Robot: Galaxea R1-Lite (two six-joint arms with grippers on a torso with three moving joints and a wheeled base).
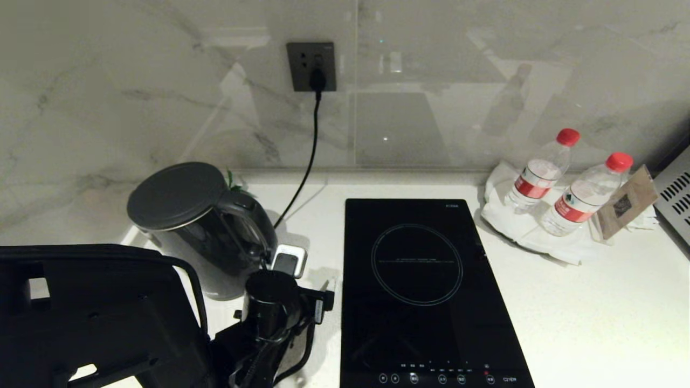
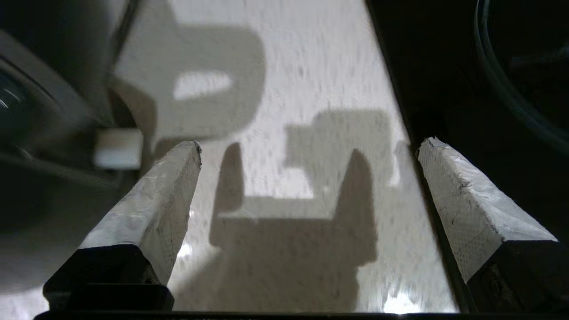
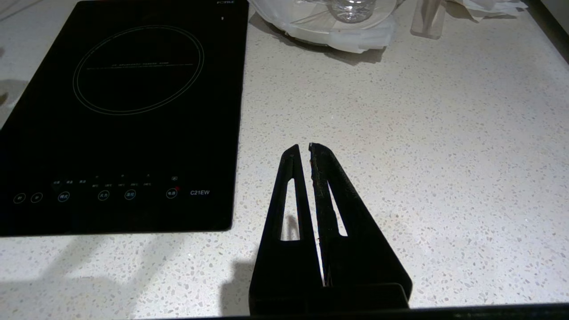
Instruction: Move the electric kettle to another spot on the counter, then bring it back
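The electric kettle (image 1: 199, 226) stands at the back left of the counter (image 1: 593, 302), black and glossy, with its flat lid on and its loop handle turned toward the hob. My left arm (image 1: 269, 312) reaches in just in front of the handle. In the left wrist view my left gripper (image 2: 311, 142) is open, its white-padded fingers (image 2: 155, 195) wide apart over bare counter (image 2: 311, 66). The kettle (image 2: 40, 133) is a dark blur on one side, apart from the fingers. My right gripper (image 3: 302, 146) hangs shut and empty over the counter (image 3: 422, 133).
A black induction hob (image 1: 420, 280) lies right of the left arm. A small white-rimmed object (image 1: 288, 261) sits by the kettle's handle. A cord runs from the wall socket (image 1: 311, 67) down behind the kettle. Two water bottles (image 1: 542, 170) and a card (image 1: 625, 202) stand back right.
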